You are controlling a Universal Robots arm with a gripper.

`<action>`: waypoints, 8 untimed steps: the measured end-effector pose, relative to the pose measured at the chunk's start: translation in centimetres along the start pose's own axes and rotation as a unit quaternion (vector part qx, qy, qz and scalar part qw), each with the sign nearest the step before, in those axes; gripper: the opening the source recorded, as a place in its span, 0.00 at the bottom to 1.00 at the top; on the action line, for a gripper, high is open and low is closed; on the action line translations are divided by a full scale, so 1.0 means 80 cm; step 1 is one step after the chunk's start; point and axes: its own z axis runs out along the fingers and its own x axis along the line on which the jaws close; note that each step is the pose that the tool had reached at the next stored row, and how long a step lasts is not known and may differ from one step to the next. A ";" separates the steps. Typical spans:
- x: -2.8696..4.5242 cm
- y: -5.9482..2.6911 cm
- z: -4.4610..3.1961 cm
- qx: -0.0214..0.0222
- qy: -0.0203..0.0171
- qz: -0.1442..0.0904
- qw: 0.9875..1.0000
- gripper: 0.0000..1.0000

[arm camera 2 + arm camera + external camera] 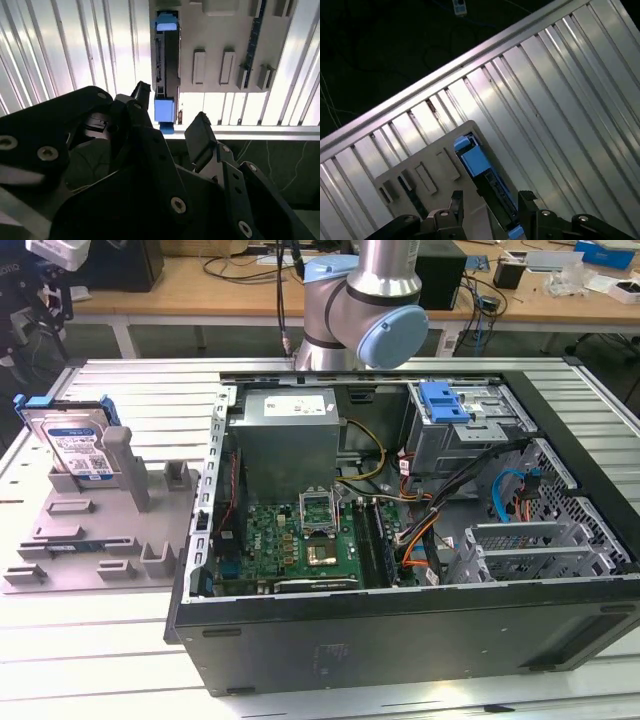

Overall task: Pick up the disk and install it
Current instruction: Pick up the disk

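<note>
My fingers (pixel 199 131) are apart, hanging over the disk (pixel 167 65). It sits edge-up in the grey fixture (pixel 220 30) on the worktop (pixel 75 50). Its long side is turned at an angle to the gap between them.

The arm (pixel 372 295) is seen at the top left edge of the exterior view, its black gripper hanging over the disk. In both wrist views the gripper (pixel 171 111) (pixel 491 201) is pointed downward. Its black fingers (pixel 199 134) are about half open.
</note>
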 end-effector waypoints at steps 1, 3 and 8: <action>0.0000 0.000 0.0002 0.000 0.001 -0.016 1.000 0.56; 0.0000 0.000 0.0006 -0.001 0.002 -0.046 0.999 0.56; 0.0000 0.000 0.0015 -0.002 0.005 -0.108 0.994 0.56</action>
